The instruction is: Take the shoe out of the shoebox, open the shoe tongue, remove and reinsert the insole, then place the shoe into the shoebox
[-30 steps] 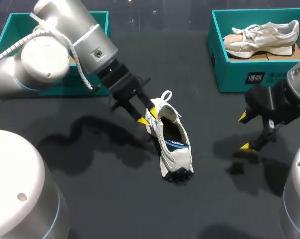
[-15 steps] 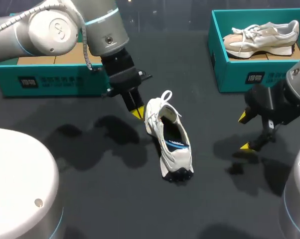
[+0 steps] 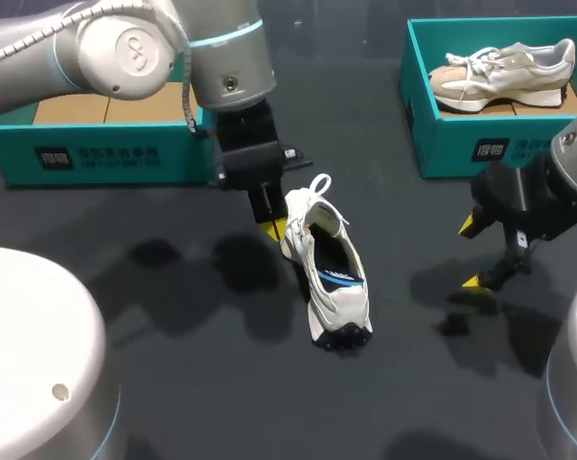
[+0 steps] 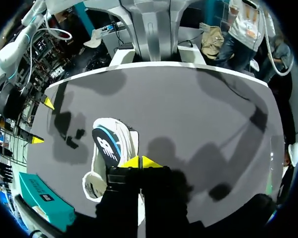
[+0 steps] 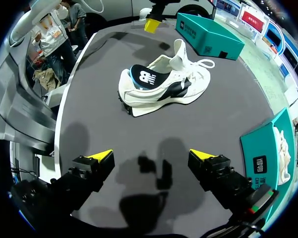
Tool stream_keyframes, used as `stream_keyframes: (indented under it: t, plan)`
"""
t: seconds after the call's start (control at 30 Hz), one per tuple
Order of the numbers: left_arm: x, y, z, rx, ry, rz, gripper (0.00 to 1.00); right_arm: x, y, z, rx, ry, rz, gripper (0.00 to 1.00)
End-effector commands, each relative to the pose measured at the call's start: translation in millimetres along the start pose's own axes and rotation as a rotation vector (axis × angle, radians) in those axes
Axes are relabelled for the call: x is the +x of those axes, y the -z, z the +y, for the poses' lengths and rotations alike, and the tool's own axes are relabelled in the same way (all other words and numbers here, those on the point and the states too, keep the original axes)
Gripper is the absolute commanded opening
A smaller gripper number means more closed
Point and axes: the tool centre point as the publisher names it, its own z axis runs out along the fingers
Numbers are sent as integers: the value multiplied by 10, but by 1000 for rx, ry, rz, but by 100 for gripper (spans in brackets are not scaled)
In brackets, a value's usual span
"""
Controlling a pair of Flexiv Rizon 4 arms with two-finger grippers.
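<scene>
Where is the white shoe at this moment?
In the head view, the white shoe lies near the centre of the table, beside the left claw.

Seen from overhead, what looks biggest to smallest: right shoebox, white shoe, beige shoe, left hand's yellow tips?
1. right shoebox
2. white shoe and beige shoe, about alike
3. yellow tips of the left hand

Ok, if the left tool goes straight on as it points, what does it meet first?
Probably the bare table beside the white shoe; the left tool may graze the shoe, depth unclear.

Left shoebox (image 3: 97,158), right shoebox (image 3: 504,149): white print, illegible.
</scene>
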Motion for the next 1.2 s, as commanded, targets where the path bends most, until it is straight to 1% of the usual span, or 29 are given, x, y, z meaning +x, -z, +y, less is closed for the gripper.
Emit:
stream_keyframes:
  t: [0.03,0.07,0.37,0.43,0.57,0.7,0.73,1.07,1.2]
  plan:
    - [-152,-17,-134,-15,-62,-11,0,17,-2,-1,2,-1,-3,100]
    - [-220,-22,-148,-18,-86,-16,0,17,-2,-1,2,-1,-3,100]
    - [-220,-22,-148,-18,-86,-16,0,17,-2,-1,2,-1,-3,100]
    - [-286,-152,-181,-13,-112,4,0,17,-2,-1,2,-1,-3,100]
    - [-428,-282,-215,10,-165,3,0,17,-2,-1,2,-1,-3,100]
    - [-527,-416,-245,8,-195,3,0,17,-2,-1,2,-1,-3,100]
    - [-551,-453,-245,-6,-194,5,0,17,-2,-1,2,-1,-3,100]
    - [-689,-696,-287,-15,-225,16,0,17,-2,-1,2,-1,-3,100]
    - [-722,-782,-277,-47,-221,13,0,17,-2,-1,2,-1,-3,100]
